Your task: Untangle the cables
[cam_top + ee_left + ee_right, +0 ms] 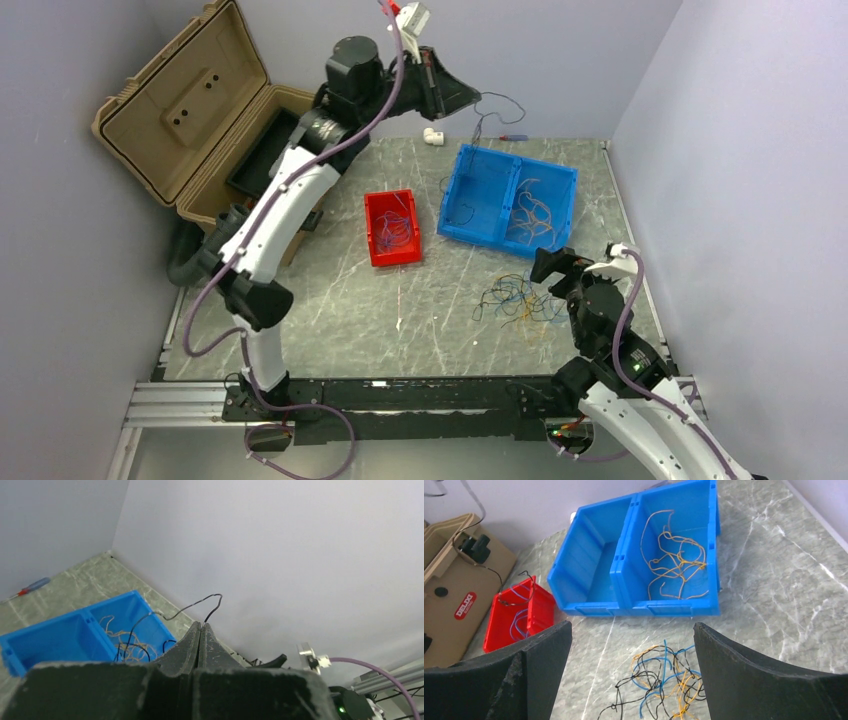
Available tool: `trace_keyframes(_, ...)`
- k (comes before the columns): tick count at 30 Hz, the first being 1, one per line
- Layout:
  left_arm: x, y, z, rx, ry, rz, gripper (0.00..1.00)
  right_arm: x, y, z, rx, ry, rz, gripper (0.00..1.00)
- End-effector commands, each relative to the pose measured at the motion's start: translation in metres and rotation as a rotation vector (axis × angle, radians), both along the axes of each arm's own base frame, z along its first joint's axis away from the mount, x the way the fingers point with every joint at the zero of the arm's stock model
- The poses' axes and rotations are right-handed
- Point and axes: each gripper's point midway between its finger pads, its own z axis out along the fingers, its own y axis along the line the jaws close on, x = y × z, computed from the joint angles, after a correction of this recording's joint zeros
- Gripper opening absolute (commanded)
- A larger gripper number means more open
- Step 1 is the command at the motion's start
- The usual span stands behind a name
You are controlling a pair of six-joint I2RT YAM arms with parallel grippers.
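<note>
A tangle of black, blue and yellow-orange cables (pixel 515 298) lies on the marble table, and in the right wrist view this tangle (pixel 664 680) sits just ahead of and between the fingers. My right gripper (pixel 631 630) is open and well above the table, close behind the pile (pixel 552 265), and holds nothing. My left gripper (pixel 472 98) is raised high at the back. It is shut on a single black cable (pixel 192 605) that loops out from its tips (pixel 201 624) and hangs above the blue bin (pixel 75 630).
The blue two-compartment bin (pixel 510 195) holds pale tan wires (pixel 674 560) in its right half. A red bin (pixel 392 228) holds blue and purple wires. An open tan case (pixel 200 110) stands at the left. A screwdriver (pixel 510 137) and a small white part (pixel 433 136) lie by the back wall.
</note>
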Motion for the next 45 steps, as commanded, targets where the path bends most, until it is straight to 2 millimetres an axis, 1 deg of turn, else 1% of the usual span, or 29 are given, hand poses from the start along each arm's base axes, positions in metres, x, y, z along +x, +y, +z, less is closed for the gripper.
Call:
trace_keyframes(1,0.013,-0.020,0.026,-0.154,-0.058,-0.065,0.00,-0.004,-0.017,0.028,0.006,-0.067,-0.064,0.93)
trace_keyframes(4,0.027,-0.032,0.014,-0.177,-0.035,-0.083,0.00,-0.006,-0.019,0.031,0.017,-0.080,-0.073,0.93)
trace_keyframes(7,0.045,-0.042,-0.006,-0.172,-0.008,-0.078,0.00,-0.009,-0.022,0.035,0.036,-0.089,-0.079,0.93)
trace_keyframes(10,0.062,-0.044,-0.028,-0.139,-0.001,-0.030,0.00,-0.012,-0.023,0.036,0.051,-0.093,-0.076,0.92)
trace_keyframes(13,0.082,-0.042,-0.053,-0.100,0.012,0.035,0.00,-0.013,-0.022,0.034,0.065,-0.094,-0.072,0.92)
trace_keyframes(16,0.099,-0.041,-0.084,-0.054,0.049,0.075,0.00,-0.013,-0.021,0.032,0.067,-0.089,-0.069,0.92)
trace_keyframes(19,0.112,-0.042,-0.119,-0.008,0.091,0.100,0.00,-0.012,-0.020,0.029,0.065,-0.080,-0.067,0.92)
trace_keyframes(25,0.126,-0.046,-0.190,0.101,0.202,0.105,0.00,-0.012,-0.019,0.028,0.076,-0.072,-0.065,0.91)
trace_keyframes(33,0.136,-0.039,-0.265,0.275,0.305,0.155,0.00,-0.012,-0.017,0.024,0.089,-0.062,-0.063,0.91)
trace_keyframes(38,0.136,-0.035,-0.296,0.377,0.338,0.195,0.00,-0.012,-0.017,0.023,0.086,-0.053,-0.063,0.91)
trace_keyframes(40,0.132,-0.040,-0.306,0.411,0.332,0.200,0.00,-0.012,-0.017,0.022,0.087,-0.050,-0.062,0.91)
trace_keyframes(41,0.129,-0.043,-0.310,0.431,0.334,0.200,0.01,-0.012,-0.016,0.022,0.088,-0.049,-0.063,0.91)
trace_keyframes(42,0.126,-0.047,-0.312,0.449,0.328,0.198,0.10,-0.012,-0.016,0.020,0.088,-0.044,-0.061,0.91)
trace_keyframes(43,0.123,-0.048,-0.314,0.468,0.331,0.194,0.25,-0.012,-0.016,0.020,0.092,-0.041,-0.061,0.91)
trace_keyframes(44,0.121,-0.048,-0.310,0.470,0.332,0.186,0.40,-0.012,-0.015,0.019,0.094,-0.036,-0.058,0.91)
trace_keyframes(45,0.118,-0.047,-0.304,0.469,0.328,0.182,0.60,-0.012,-0.013,0.019,0.094,-0.027,-0.051,0.91)
